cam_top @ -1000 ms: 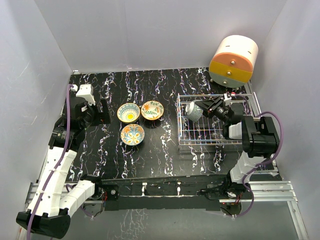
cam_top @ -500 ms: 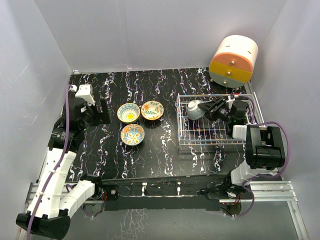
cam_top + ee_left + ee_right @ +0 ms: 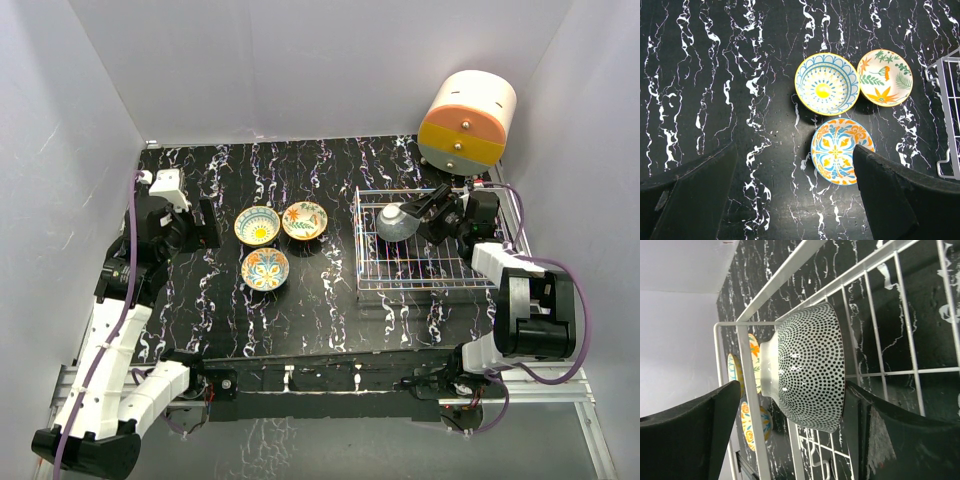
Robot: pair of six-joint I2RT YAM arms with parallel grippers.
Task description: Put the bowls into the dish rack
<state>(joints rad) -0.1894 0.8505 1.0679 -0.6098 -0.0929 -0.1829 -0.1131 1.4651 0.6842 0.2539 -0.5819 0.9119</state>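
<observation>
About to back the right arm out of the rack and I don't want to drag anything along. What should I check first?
1. Speckled bowl inside the dish rack: ok.
2. Right gripper clear of that bowl: cannot tell, as one finger sits right at the rim.
3. Bowl resting steady on the wires: cannot tell.
4. Left gripper open and empty: ok.
5. Three painted bowls on the table, outside the rack and away from the right arm: ok.

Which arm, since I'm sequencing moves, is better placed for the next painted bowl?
Left. Left gripper hangs open to the left of the painted bowls; right gripper is at the dotted bowl in the dish rack.
</observation>
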